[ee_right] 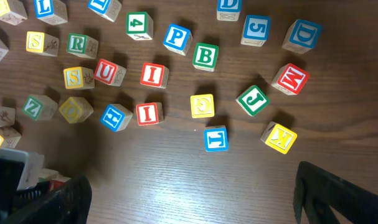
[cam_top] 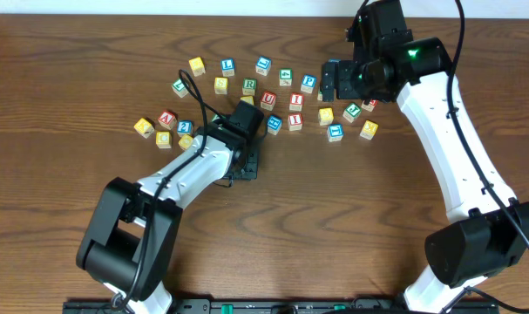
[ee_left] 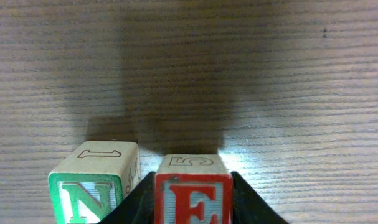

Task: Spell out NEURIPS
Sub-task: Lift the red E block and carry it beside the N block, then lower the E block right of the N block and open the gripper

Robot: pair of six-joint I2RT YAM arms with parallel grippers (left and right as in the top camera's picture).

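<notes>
In the left wrist view a red-framed E cube (ee_left: 193, 194) stands on the table between my left gripper's (ee_left: 193, 208) black fingers, which hug both its sides. A green N cube (ee_left: 89, 190) sits just left of it, nearly touching. Overhead, the left gripper (cam_top: 245, 160) covers both cubes. My right gripper (ee_right: 192, 199) hangs open and wide over bare wood, holding nothing. Beyond it lie the green R (ee_right: 78, 43), red U (ee_right: 106, 72), two red I cubes (ee_right: 153, 74), blue P (ee_right: 176, 36) and yellow S (ee_right: 78, 77).
Other loose cubes lie among them: B (ee_right: 205, 56), D (ee_right: 302, 35), M (ee_right: 291, 79), J (ee_right: 252, 99), K (ee_right: 279, 137), T (ee_right: 216, 138), Z (ee_right: 34, 107). A small cluster (cam_top: 164, 126) lies left of the left arm.
</notes>
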